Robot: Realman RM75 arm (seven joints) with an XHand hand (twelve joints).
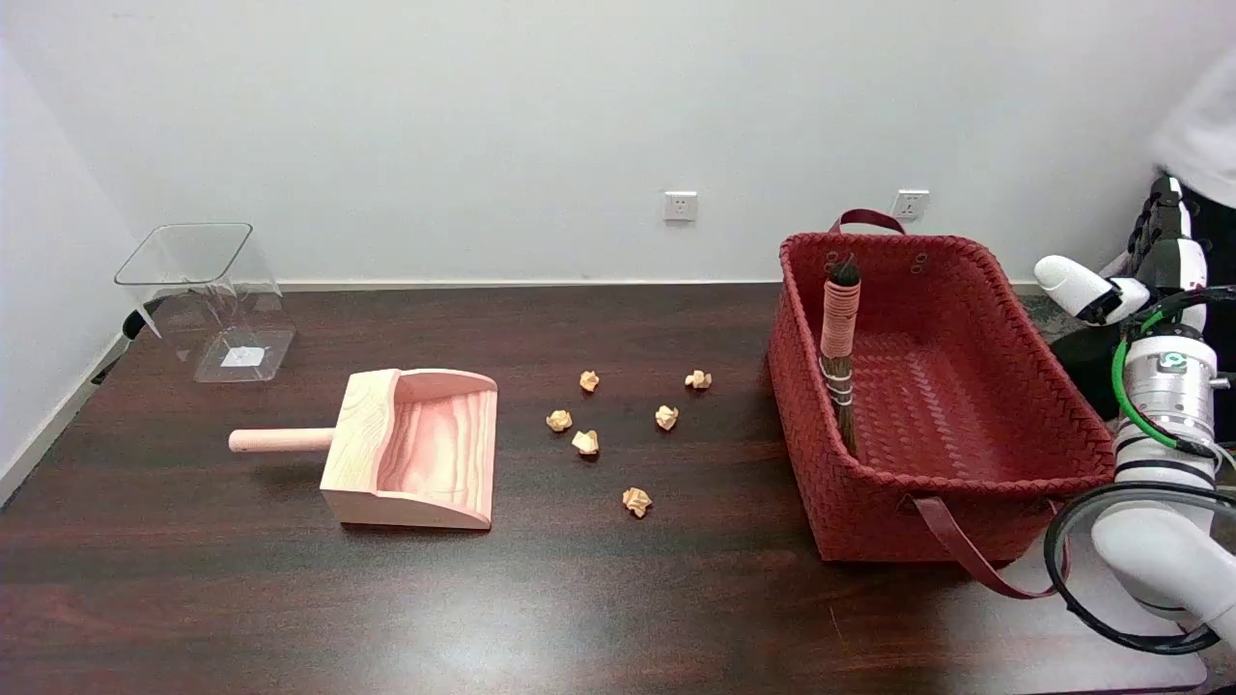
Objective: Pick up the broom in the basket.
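Beside the basket's (966, 497) right rim, right hand (1164, 246) state unclear; broom (838, 352) untouched.

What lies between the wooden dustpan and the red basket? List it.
Six crumpled paper balls lie scattered on the dark table between dustpan and basket, shown in the head view.

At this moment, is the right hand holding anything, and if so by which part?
Nothing is held. The right hand is raised beyond the basket, apart from the broom, which leans untouched inside it.

Broom (838, 355) upright against red basket's (966, 487) left wall.
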